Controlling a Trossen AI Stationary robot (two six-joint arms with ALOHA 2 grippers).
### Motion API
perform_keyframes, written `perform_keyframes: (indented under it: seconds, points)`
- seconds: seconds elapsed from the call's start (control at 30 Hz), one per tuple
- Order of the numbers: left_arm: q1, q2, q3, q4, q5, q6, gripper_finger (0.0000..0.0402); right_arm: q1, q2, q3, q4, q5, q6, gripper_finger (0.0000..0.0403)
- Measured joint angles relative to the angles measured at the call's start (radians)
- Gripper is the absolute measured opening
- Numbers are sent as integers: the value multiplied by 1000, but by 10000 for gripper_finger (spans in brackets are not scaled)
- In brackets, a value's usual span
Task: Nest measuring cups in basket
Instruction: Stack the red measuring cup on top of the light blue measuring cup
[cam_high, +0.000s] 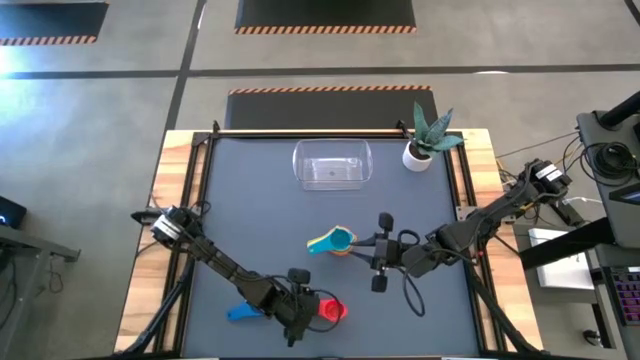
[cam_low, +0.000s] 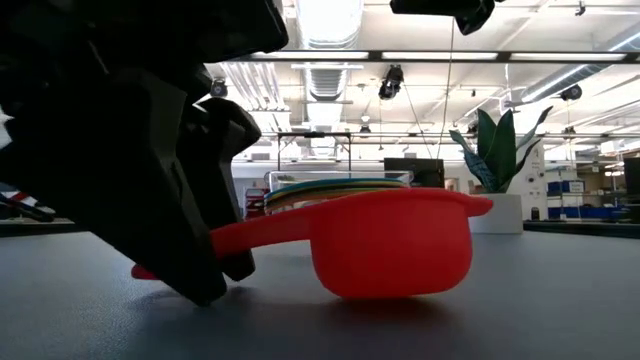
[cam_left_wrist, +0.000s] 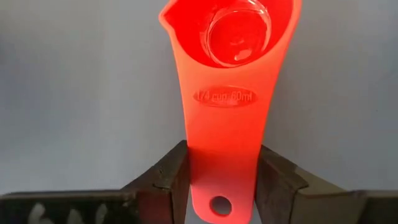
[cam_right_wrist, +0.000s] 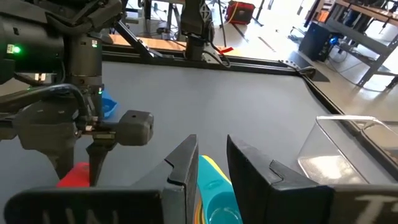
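My left gripper (cam_left_wrist: 221, 180) is near the table's near edge, shut on the red measuring cup (cam_high: 333, 310). A blue cup (cam_high: 240, 312) lies on the mat just left of it. My right gripper (cam_right_wrist: 212, 168) sits at mid-table, shut on a nested stack of cups (cam_high: 330, 241) with teal on top and yellow and orange showing beneath. The clear basket (cam_high: 332, 165) stands toward the far edge. The purple and green cups are not clearly visible. My left gripper pinches the red cup's flat handle (cam_left_wrist: 221, 146) near its free end, one finger on each long edge. The fingers (cam_left_wrist: 171, 177) point steeply down onto the handle, coming from the table's left. The bowl (cam_low: 395, 245) is upright and sits low at the mat. My right gripper pinches the stack's bowl rims between its two fingers, teal cup uppermost. The fingers (cam_right_wrist: 186, 162) come from the table's right, reaching nearly level to the bowl end. Whether the stack rests on the mat cannot be told.
A white plant pot (cam_high: 418, 155) with a spiky plant stands right of the basket at the far edge. The dark mat (cam_high: 260, 220) lies open between the basket and the two grippers. Wooden table borders and cables run along both sides.
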Motion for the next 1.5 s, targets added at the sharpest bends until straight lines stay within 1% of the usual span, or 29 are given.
perform_keyframes:
  seconds: [0.17,0.4,0.53,0.63,0.8,0.87,0.93,1.07,1.17,1.23,1.27,1.33,1.5]
  points:
    - [11,-31,-4,-62,-67,31,117,0,-19,0,3,0,-16,73]
    - [58,-153,-3,-195,-166,62,120,4,-53,0,3,1,-28,76]
    - [114,-226,-2,-234,-194,80,120,11,-55,0,3,1,-34,75]
    - [174,-248,-8,-234,-192,81,121,11,-55,0,3,0,-33,71]
    - [263,-249,-37,-233,-185,96,122,11,-55,0,1,1,-33,68]
    - [296,-249,-49,-221,-158,95,122,11,-55,-3,-1,1,-32,70]
    - [322,-248,-56,-214,-131,93,122,11,-55,-8,0,1,-32,72]
    - [343,-248,-58,-167,-110,77,124,11,-55,-19,-1,1,-30,72]
    - [349,-248,-57,-150,-36,72,140,11,-55,-23,-1,1,-29,68]
    - [349,-248,-58,-141,10,72,161,11,-55,-27,-1,1,-29,65]
    - [349,-248,-58,-143,14,71,172,11,-55,-27,-1,1,-22,64]
    - [348,-248,-58,-145,7,64,194,11,-55,-30,0,1,-19,63]
    - [350,-248,-58,-147,-72,52,236,11,-55,-30,6,1,-6,65]
